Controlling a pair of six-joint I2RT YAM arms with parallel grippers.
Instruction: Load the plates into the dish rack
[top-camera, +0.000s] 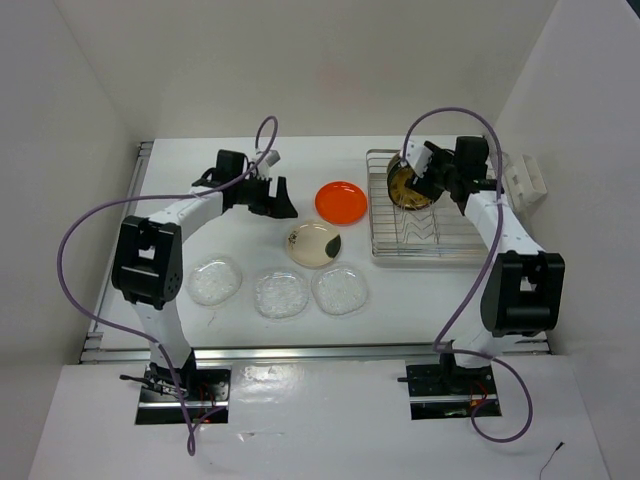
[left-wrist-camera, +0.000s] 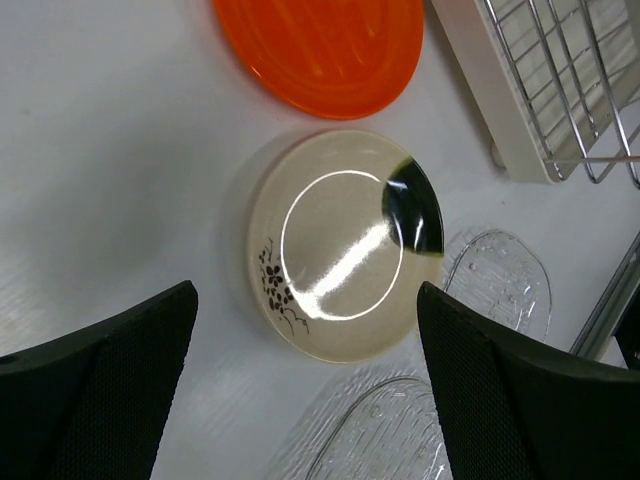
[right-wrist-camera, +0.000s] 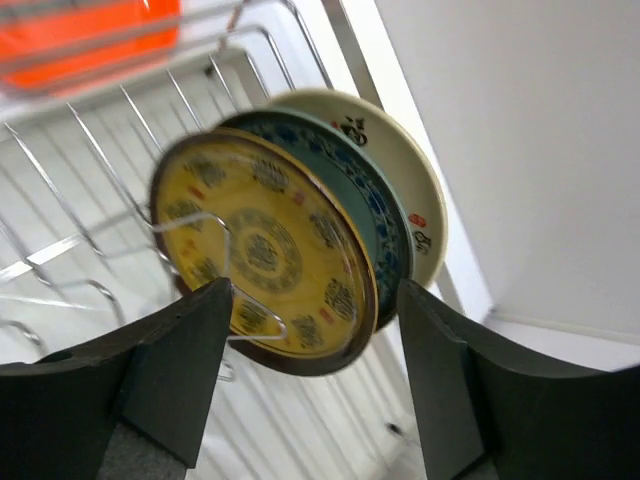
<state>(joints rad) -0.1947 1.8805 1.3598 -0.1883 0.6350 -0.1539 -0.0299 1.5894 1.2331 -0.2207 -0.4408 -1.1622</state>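
Observation:
The silver wire dish rack (top-camera: 440, 238) stands at the right. Three plates stand on edge at its far left end: brown with gold pattern (right-wrist-camera: 262, 262) in front, teal patterned (right-wrist-camera: 388, 225) behind it, tan (right-wrist-camera: 415, 165) at the back. My right gripper (right-wrist-camera: 315, 370) is open, its fingers on either side of the brown plate without touching it; in the top view the right gripper (top-camera: 420, 182) is right over these plates. My left gripper (left-wrist-camera: 305, 395) is open and empty above the cream plate with a dark patch (left-wrist-camera: 335, 245). The orange plate (top-camera: 340, 202) lies flat left of the rack.
Three clear glass plates (top-camera: 215, 280) (top-camera: 280, 294) (top-camera: 340, 290) lie in a row near the front. The rack's white tray edge (left-wrist-camera: 490, 90) is close to the cream plate. White walls enclose the table at the left, the back and the right.

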